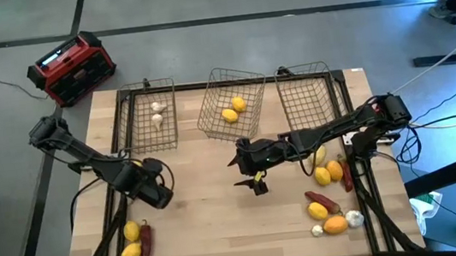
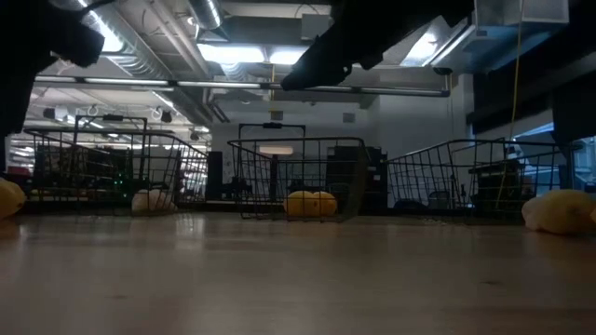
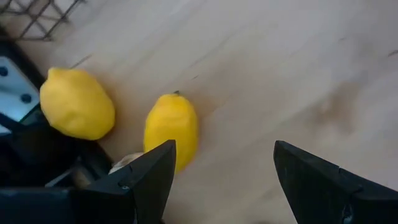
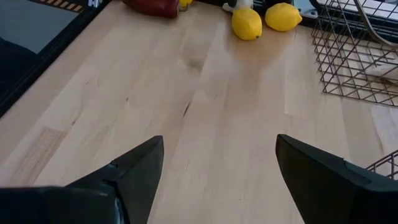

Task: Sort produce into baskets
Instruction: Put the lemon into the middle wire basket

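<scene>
Three wire baskets sit in a row at the far side of the wooden table [image 1: 212, 216]. The left basket [image 1: 147, 116] has two small white bulbs [image 1: 157, 113] in it. The middle basket [image 1: 232, 102] sits crooked and has two yellow lemons [image 1: 234, 110] inside. The right basket [image 1: 305, 93] looks bare inside.

The left gripper [image 3: 217, 180] hangs over the left part of the table, above the near corner pile. Its fingers are spread wide and hold nothing. Just past them lie two lemons [image 3: 171, 127] on the wood, and something pale peeks out beside one finger.

The right gripper [image 1: 253, 177] reaches to the middle of the table, in front of the middle basket. Its fingers are wide apart too, with only bare wood between them.

More produce [image 1: 330, 194] lies near the right edge: lemons, an orange piece, dark red long pieces and white bulbs. A red and black box [image 1: 72, 70] sits off the table's far left corner.
</scene>
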### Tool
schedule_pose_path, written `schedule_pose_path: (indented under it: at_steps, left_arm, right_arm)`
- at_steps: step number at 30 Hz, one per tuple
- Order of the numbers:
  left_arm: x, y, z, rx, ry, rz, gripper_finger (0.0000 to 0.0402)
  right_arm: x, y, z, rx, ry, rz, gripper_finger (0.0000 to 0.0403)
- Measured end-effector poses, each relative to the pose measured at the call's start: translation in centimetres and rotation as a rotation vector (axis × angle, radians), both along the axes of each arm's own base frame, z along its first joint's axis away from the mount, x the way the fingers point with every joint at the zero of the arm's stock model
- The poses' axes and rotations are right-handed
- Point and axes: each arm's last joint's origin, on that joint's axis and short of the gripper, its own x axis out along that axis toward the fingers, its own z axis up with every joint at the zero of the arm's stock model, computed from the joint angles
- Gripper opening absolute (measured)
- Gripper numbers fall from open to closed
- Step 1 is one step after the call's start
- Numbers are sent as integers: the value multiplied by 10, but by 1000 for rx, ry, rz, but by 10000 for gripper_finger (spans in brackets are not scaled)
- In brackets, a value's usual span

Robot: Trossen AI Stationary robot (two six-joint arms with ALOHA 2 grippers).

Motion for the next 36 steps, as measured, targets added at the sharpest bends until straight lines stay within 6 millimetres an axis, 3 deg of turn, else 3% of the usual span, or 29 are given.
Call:
schedule_pose_path:
  at_steps: [9, 20, 29, 36]
  left_arm:
    - [0, 7, -8, 4, 32, 7, 271]
    - [-5, 11, -19, 6, 82, -22, 337]
    - [-3, 15, -20, 16, 99, -15, 340]
    - [6, 13, -35, 27, 203, -34, 340]
  right_arm:
    - [0, 0, 0, 0, -2, 0, 308]
    - [0, 0, 0, 0, -2, 0, 308]
    - [1, 0, 2, 4, -27, 0, 308]
    - [1, 0, 2, 4, -23, 0, 308]
